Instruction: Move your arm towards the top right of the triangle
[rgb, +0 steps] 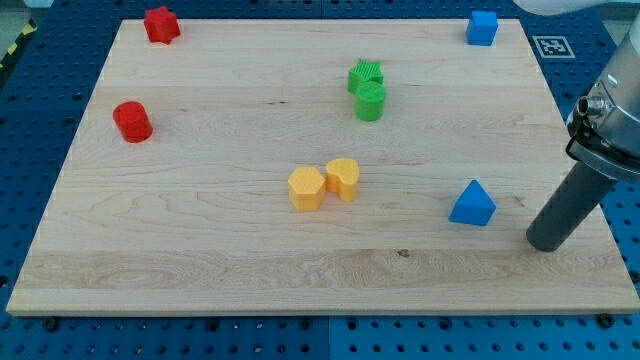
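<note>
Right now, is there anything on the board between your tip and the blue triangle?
No. In the camera view, only bare wood lies between my tip, at the view's right, and the blue triangle; no other block sits in that stretch.

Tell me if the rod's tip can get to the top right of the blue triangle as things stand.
Probably yes. My tip sits at the view's right of the blue triangle, apart from it, with only bare board between.

Blue triangle (472, 204) flat on board, view's lower right, standing alone.
</note>
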